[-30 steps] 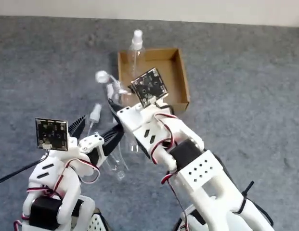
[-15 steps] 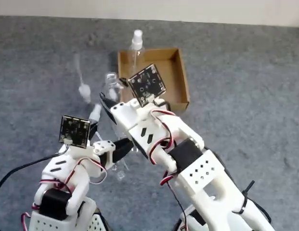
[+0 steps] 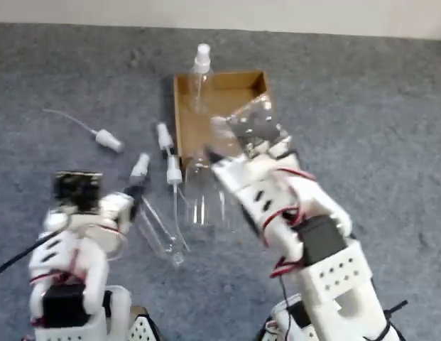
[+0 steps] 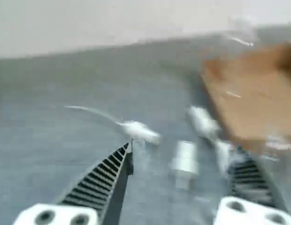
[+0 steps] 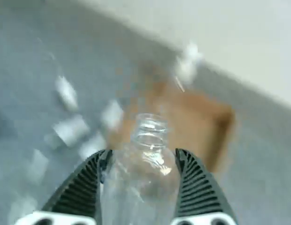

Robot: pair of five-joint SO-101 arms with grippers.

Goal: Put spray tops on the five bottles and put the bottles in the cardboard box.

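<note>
Loose spray top (image 3: 106, 139) with long tube lying far left on grey carpet (image 3: 50, 85). Left gripper (image 4: 182, 152) hovering low over carpet, jaws standing wide apart, gripping nothing; second spray top (image 4: 184, 163) lying on carpet beyond gap. Clear bottle (image 3: 162, 238) lying just beside left gripper. Right gripper (image 5: 143, 157) clamping uncapped bottle (image 5: 148, 133), neck pointing toward cardboard box (image 3: 256, 121). Capped bottle (image 3: 199, 78) standing at box's far left corner.
</note>
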